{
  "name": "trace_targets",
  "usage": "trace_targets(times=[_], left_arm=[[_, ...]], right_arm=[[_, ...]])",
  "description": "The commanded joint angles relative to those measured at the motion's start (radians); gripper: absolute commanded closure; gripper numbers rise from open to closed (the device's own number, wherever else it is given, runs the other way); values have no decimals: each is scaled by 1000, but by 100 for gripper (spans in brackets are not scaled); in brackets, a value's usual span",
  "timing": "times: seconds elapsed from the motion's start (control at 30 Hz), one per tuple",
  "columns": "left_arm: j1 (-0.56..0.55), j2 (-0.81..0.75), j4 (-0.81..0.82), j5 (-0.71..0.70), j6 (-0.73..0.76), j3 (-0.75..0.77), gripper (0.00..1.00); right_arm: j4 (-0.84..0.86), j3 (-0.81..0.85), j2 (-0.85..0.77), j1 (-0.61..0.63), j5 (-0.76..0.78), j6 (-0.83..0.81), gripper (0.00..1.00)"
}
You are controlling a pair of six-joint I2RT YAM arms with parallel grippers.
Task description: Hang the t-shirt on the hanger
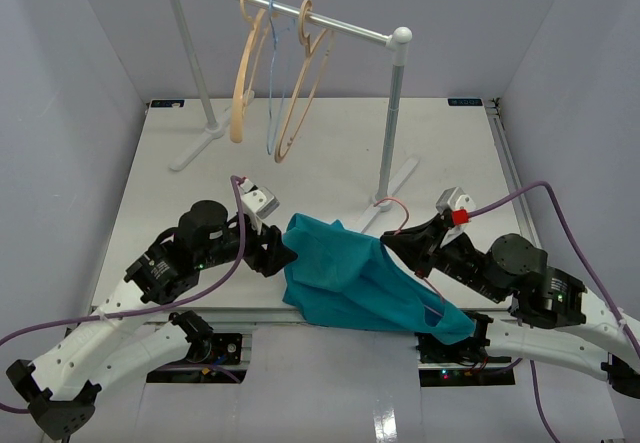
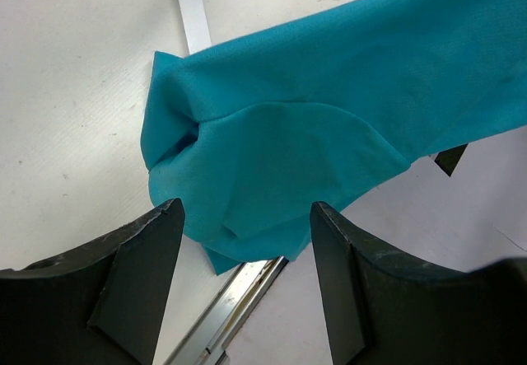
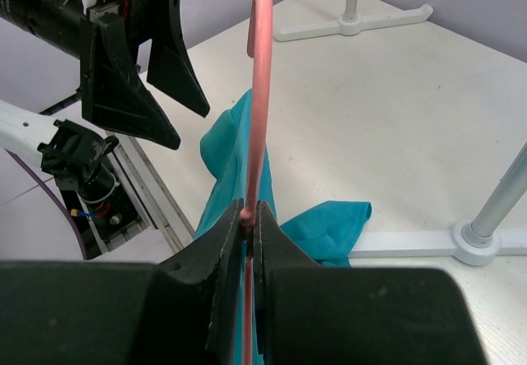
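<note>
Now | right fingers (image 3: 237, 231) clamp hanger (image 3: 260, 68) | t-shirt (image 1: 345, 273) on it | left fingers (image 2: 136, 266) apart

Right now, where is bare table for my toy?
Bare white table lies left of the grey rack's left foot, and right of its right post, toward the back corner. The near edge is crowded: the soft teal t-shirt fills it between the open left tool and the right tool, shut on the thin pink wire hanger.
</note>
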Motion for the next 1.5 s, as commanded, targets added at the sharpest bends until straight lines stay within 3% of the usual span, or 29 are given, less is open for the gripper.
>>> trace_targets(times=[0.0,0.4,0.43,0.5,0.53,0.63,0.9,1.03,1.47], left_arm=[[-1,14,-1,-4,-4,43,27],[-1,91,39,-108,11,31,31],[-1,95,47,-101,13,25,37],[-3,98,67,-63,17,19,74],[-2,98,73,-59,19,21,86],[-1,79,78,-69,13,40,100],[-2,39,35,-264,-26,201,100],[-1,109,-5,-427,-31,272,100],[-1,277,-151,-621,-54,384,100]], right_arm=[[35,54,-18,2,25,-14,92],[34,49,-44,0,6,-8,92],[34,47,-46,0,6,-7,92],[34,43,-49,2,9,-7,92],[34,40,-50,1,11,-7,92],[17,33,-57,0,24,-12,92],[-61,-18,-108,2,-9,13,92],[-102,-20,-119,0,-54,16,92],[-139,-4,-96,1,-196,-28,92]])
